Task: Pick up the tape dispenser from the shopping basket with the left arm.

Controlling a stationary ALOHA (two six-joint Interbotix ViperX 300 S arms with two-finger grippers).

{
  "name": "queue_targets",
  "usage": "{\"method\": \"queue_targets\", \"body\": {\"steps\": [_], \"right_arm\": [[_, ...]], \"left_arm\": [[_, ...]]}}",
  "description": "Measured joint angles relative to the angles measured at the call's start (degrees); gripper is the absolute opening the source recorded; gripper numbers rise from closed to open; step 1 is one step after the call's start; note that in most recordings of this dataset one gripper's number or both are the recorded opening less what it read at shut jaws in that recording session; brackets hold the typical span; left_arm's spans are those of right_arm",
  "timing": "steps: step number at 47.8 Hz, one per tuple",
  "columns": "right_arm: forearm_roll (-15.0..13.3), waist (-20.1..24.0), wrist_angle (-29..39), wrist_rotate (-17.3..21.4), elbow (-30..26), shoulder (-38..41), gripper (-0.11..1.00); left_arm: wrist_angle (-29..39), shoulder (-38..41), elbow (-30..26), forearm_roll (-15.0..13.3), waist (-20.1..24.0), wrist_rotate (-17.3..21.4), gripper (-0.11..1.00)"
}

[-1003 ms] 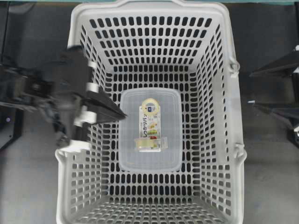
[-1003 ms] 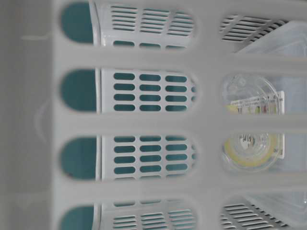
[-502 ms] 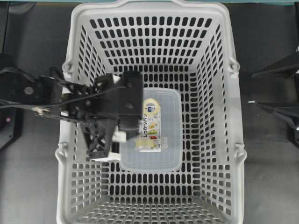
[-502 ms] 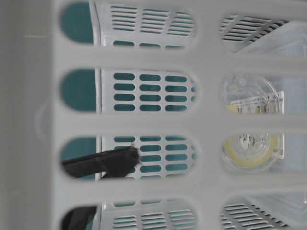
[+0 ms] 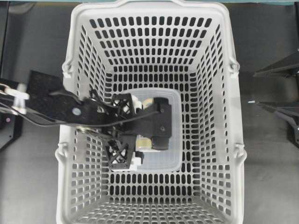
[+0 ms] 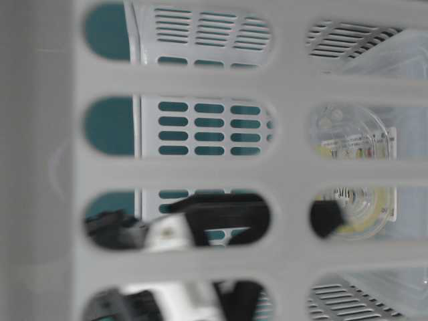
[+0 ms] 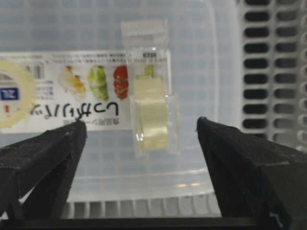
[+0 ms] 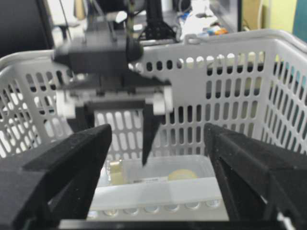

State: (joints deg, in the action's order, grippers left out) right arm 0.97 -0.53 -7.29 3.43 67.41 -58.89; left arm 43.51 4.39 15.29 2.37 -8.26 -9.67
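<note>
Now the tape dispenser (image 7: 148, 108) is covered from above: the left arm (image 5: 93, 114) has been swung in over the shopping basket (image 5: 233, 140), fingers (image 7: 43, 153) spread wide. It lies flat on a clear plastic container (image 5: 174, 156) mid-basket. Nothing is gripped yet; descent, closing and lifting remain. Right fingers (image 8: 72, 163) are parked apart.

- The large light-grey slotted plastic shopping basket (image 5: 224, 116) is open at the top; its tall walls block any sideways approach.
- The black left gripper (image 7: 141, 136) hangs inside, jaws wide, open air between them.
- Below sits the narrow clear plastic tape dispenser (image 7: 96, 91) atop a translucent rounded plastic container (image 5: 175, 158).
- Bare slotted floor surrounds the container.
</note>
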Motion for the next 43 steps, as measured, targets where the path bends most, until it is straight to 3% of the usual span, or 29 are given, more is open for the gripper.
{"method": "queue_targets", "body": {"steps": [5, 8, 17, 28, 43], "right_arm": [[-0.09, -0.09, 0.0, 0.0, 0.09, -0.09, 0.74], [-0.09, -0.09, 0.0, -0.09, 0.0, -0.09, 0.74], [-0.09, -0.09, 0.09, 0.0, 0.09, -0.35, 0.74], [-0.09, -0.09, 0.35, 0.09, 0.09, -0.88, 0.74], [-0.09, -0.09, 1.49, 0.09, 0.09, -1.32, 0.74]], "left_arm": [[-1.14, 1.05, 0.09, 0.0, -0.09, 0.0, 0.87], [-1.67, 1.14, 0.09, 0.0, -0.09, 0.09, 0.79], [-1.85, 1.05, -0.44, 0.0, -0.18, 0.44, 0.28], [2.81, -3.08, -6.68, 0.0, -0.18, 0.79, 0.28], [20.74, -6.24, -23.73, 0.0, 1.23, 0.88, 0.28]]}}
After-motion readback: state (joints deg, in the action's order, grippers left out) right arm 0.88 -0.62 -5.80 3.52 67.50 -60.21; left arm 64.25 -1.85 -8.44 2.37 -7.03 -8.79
